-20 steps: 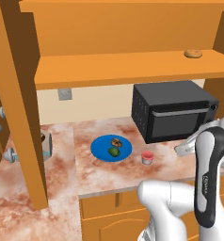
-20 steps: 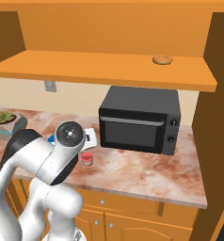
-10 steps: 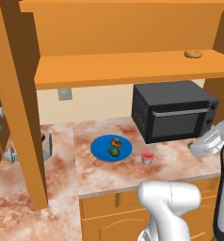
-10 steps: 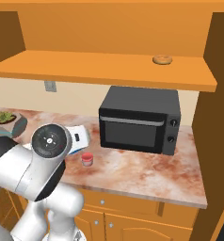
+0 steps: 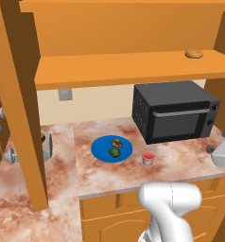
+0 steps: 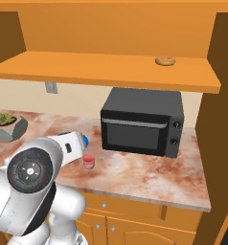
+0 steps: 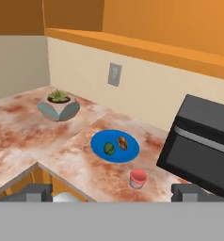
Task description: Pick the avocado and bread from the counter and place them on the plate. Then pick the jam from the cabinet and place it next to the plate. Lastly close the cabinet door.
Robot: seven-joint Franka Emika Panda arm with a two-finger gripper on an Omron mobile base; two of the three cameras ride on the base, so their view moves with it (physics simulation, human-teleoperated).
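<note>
Resting side by side on the flat round bright blue plate (image 5: 101,151), the small dark green egg-shaped avocado (image 5: 115,152) and the small round brown speckled bread (image 5: 117,142) are judged to be delivered. The small pinkish-red jam jar (image 5: 148,158) with its pale rim is seen standing upright on the reddish-brown and white marbled stone counter (image 5: 180,163), just beside the plate and apart from it, in front of the black microwave oven (image 5: 173,110). In the hand view the gripper (image 7: 111,192) is seen with its jaws spread wide and nothing held between the dark fingertips (image 7: 35,191), well back from the jar. Only the closing of the tall orange wooden cabinet door (image 5: 17,99), standing open edge-on at the left of the large orange wall cabinet (image 5: 128,68), is judged to remain. A wide swing of the white arm (image 6: 44,184) toward that door could carry it over the counter, so the jar could be knocked over or the plate nudged. A glancing push on the door's thin edge could also slip off, leaving it ajar.
</note>
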